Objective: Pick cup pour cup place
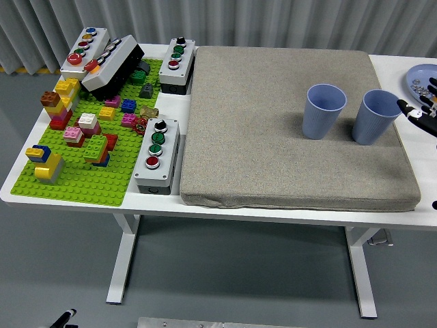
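Note:
Two blue cups stand upright on the grey mat [273,123]: the left cup [323,111] and the right cup [377,117]. My right hand [422,109] is at the picture's right edge, just right of the right cup and apart from it. Its fingers are spread and hold nothing. The left hand's fingertips show at the picture's bottom edge, lower left.
A blue plate [422,80] with small items sits at the far right. A green baseplate [82,178] with several coloured bricks covers the left of the table. Button boxes stand at the back left [85,51], [177,65] and beside the mat [157,156].

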Controlling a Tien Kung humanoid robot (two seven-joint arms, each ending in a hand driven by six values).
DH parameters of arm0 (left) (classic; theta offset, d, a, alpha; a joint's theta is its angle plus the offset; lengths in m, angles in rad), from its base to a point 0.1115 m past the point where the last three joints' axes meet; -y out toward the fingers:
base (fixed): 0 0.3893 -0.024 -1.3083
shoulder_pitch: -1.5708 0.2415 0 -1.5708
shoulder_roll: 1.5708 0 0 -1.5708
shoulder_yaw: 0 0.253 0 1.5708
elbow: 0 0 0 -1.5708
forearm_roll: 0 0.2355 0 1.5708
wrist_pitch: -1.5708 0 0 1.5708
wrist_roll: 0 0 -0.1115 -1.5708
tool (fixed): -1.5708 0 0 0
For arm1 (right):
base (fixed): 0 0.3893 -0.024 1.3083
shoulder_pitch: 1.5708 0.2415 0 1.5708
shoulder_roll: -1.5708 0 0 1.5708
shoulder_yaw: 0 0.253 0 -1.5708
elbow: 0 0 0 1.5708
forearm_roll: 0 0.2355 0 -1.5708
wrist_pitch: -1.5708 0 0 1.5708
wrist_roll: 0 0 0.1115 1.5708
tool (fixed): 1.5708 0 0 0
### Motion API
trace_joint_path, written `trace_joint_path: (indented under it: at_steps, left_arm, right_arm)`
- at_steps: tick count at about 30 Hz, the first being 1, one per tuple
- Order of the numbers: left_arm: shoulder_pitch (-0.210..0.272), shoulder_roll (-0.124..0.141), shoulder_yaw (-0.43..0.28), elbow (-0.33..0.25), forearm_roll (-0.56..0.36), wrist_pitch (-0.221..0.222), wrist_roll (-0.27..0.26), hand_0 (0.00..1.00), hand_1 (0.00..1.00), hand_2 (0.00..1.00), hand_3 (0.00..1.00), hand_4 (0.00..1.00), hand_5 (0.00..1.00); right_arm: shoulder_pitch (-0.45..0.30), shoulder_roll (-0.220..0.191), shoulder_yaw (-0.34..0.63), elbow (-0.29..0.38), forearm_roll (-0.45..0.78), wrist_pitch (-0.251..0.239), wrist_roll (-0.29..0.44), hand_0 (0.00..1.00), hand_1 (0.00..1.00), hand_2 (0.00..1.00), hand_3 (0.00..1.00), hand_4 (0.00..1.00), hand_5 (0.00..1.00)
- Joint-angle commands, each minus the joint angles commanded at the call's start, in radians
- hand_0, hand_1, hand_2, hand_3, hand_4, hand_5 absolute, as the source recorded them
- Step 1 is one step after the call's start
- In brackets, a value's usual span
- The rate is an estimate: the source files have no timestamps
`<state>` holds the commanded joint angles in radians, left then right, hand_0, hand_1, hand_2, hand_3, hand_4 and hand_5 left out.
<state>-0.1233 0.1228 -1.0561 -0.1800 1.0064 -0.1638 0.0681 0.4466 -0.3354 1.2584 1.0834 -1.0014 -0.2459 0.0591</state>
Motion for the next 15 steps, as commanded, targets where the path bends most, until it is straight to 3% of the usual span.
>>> trace_joint_path:
  at_steps: [7, 8, 9, 14, 15]
  left_arm:
    - [-0.002, 0.000, -0.001, 0.000, 0.001, 0.001, 0.000, 0.842, 0.831, 0.888, 0.786, 0.645, 0.998]
    - [-0.003, -0.001, 0.000, 0.000, 0.001, 0.001, 0.000, 0.844, 0.832, 0.888, 0.785, 0.644, 0.997]
    - [-0.003, -0.001, 0.000, 0.000, 0.001, 0.001, 0.000, 0.844, 0.832, 0.888, 0.785, 0.644, 0.997]
    - [-0.006, -0.002, 0.007, 0.000, -0.006, 0.002, -0.001, 0.844, 0.832, 0.888, 0.785, 0.644, 0.997]
    - [-0.006, -0.002, 0.009, 0.000, -0.008, 0.002, -0.001, 0.844, 0.832, 0.888, 0.785, 0.644, 0.998]
  right_arm:
    - [0.069, -0.024, -0.023, -0.044, 0.020, 0.001, -0.004, 0.951, 0.892, 0.965, 0.940, 0.871, 0.425]
    - [0.083, -0.028, -0.026, -0.056, 0.027, -0.002, -0.004, 0.934, 0.863, 0.888, 0.893, 0.861, 0.424]
    - [0.087, -0.029, -0.026, -0.060, 0.030, -0.003, -0.004, 0.934, 0.863, 0.888, 0.893, 0.861, 0.424]
    - [0.137, -0.023, -0.002, -0.112, 0.085, -0.073, 0.001, 0.934, 0.863, 0.888, 0.893, 0.861, 0.424]
    - [0.151, -0.016, 0.016, -0.124, 0.097, -0.096, 0.001, 0.788, 0.706, 0.665, 0.714, 0.787, 0.814]
